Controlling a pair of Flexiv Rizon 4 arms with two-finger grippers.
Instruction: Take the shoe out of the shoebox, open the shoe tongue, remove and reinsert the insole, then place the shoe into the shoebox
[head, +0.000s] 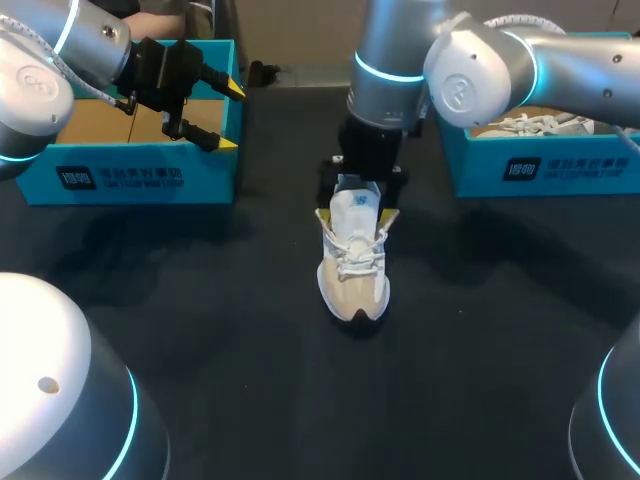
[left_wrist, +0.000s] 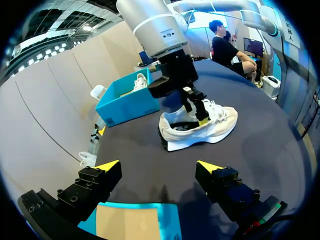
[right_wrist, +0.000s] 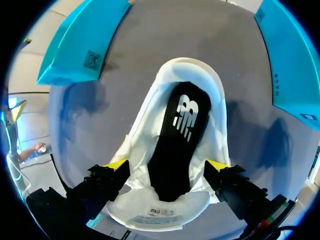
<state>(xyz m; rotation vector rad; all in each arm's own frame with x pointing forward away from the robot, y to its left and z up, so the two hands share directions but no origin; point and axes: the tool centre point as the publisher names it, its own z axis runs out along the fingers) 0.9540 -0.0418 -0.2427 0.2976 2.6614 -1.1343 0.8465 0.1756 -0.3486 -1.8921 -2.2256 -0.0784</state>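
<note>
A white and beige shoe (head: 352, 268) stands upright in the middle of the dark table, its toe toward the front. My right gripper (head: 357, 215) hangs open over its opening, one finger on each side of the collar. In the right wrist view the black insole (right_wrist: 179, 142) lies inside the shoe (right_wrist: 142, 132), between the open fingers of my right gripper (right_wrist: 167, 165), and the tongue (right_wrist: 155, 216) stands up. My left gripper (head: 226, 115) is open and empty above the corner of the left teal shoebox (head: 130, 178). From the left wrist, past the left gripper (left_wrist: 157, 167), the shoe (left_wrist: 212, 127) shows ahead.
A second teal shoebox (head: 540, 168) at the back right holds another white shoe (head: 530, 123). The left box's cardboard floor (left_wrist: 131, 224) lies right under my left gripper. Dark table surface (head: 300, 400) stretches in front of the shoe.
</note>
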